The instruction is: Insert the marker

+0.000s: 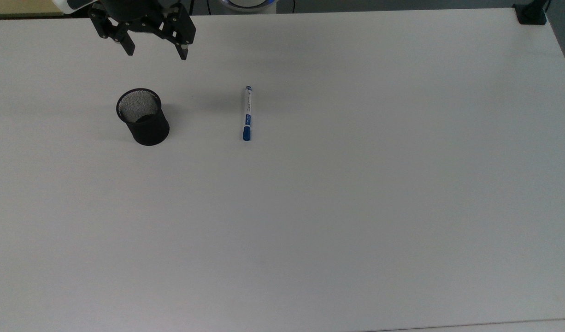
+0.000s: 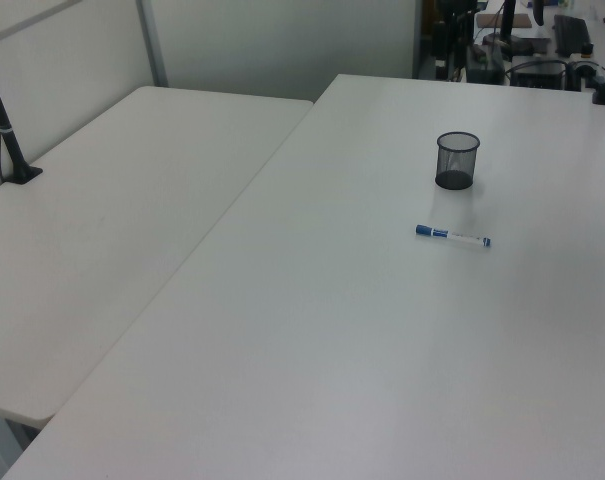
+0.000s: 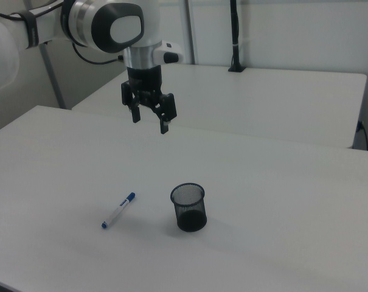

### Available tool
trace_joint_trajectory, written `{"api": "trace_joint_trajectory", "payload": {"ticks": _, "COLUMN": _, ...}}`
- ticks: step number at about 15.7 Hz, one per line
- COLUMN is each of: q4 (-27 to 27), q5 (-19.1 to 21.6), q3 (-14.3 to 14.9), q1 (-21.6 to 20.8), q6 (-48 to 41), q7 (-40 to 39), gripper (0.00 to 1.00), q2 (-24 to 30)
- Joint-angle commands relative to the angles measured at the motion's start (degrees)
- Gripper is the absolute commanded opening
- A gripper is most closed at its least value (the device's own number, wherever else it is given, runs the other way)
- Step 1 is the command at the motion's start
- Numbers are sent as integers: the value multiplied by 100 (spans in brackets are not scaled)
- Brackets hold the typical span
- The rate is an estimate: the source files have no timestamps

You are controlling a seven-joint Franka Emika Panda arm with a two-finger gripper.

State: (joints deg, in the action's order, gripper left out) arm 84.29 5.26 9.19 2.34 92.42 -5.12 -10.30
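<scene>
The marker (image 1: 247,113) is seen lying flat on the white table (image 1: 356,207), untouched and not inserted. The black mesh cup (image 1: 143,117) is taken as the landmark here. In the top view the marker is placed well apart from the cup, on the top view's right of it, with its barrel running nearly straight up and down the picture; the blue cap is at the lower end and the small blue tip at the upper end. In the right view the marker (image 3: 118,210) is found on the right view's left of the cup (image 3: 188,207), lying at a slant, cap end farther from the camera. In the left view the marker (image 2: 453,236) is set nearer the camera than the cup (image 2: 457,160), lying almost crosswise.

The cup stands upright on the table, its mouth open, and nothing is seen inside it (the mesh wall and dark bottom are visible through the opening).

The gripper (image 1: 156,51) is held in the air, above the table and beyond the cup, toward the top view's upper edge. Its two fingers are spread wide, and nothing is held between them. In the right view the gripper (image 3: 149,125) is seen hanging from the white arm (image 3: 104,24), pointing downward, well above the cup and toward the right view's left of it.

A second white table (image 2: 102,210) is set alongside the first.
</scene>
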Motion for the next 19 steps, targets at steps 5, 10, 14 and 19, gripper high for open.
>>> {"api": "trace_joint_trajectory", "payload": {"ticks": 5, "q4": 44, "q5": 11, "q3": 30, "q1": -23, "q6": -136, "q7": 2, "gripper": 100, "q2": 98}}
{"api": "trace_joint_trajectory", "payload": {"ticks": 10, "q4": 44, "q5": 19, "q3": 30, "q1": -14, "q6": -119, "q7": -42, "gripper": 100, "q2": 89}}
{"api": "trace_joint_trajectory", "payload": {"ticks": 14, "q4": 61, "q5": -42, "q3": 13, "q1": -49, "q6": -136, "q7": -95, "gripper": 100, "q2": 72}}
{"api": "trace_joint_trajectory", "payload": {"ticks": 19, "q4": 105, "q5": -16, "q3": 4, "q1": -154, "q6": -136, "q7": -341, "gripper": 100, "q2": 10}}
